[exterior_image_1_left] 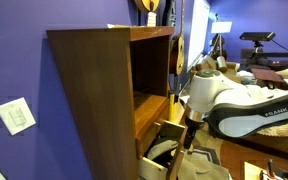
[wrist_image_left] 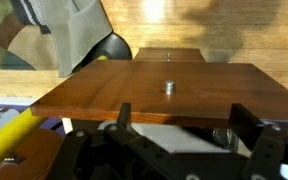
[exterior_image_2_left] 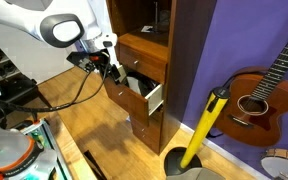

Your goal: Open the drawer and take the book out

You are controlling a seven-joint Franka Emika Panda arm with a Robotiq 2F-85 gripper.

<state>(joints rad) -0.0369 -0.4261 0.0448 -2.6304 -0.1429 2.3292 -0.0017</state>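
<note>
My hand (wrist_image_left: 182, 118) is spread wide, just off the drawer (exterior_image_2_left: 132, 100); I should clear its front, then reach squarely down for the book

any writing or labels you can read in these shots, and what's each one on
"FRANKA E": on the white robot arm in an exterior view, cut off at the picture's edge.
Pale sheet on the purple wall: its markings are too small to read.
Wrist view: no text to be seen.
</note>
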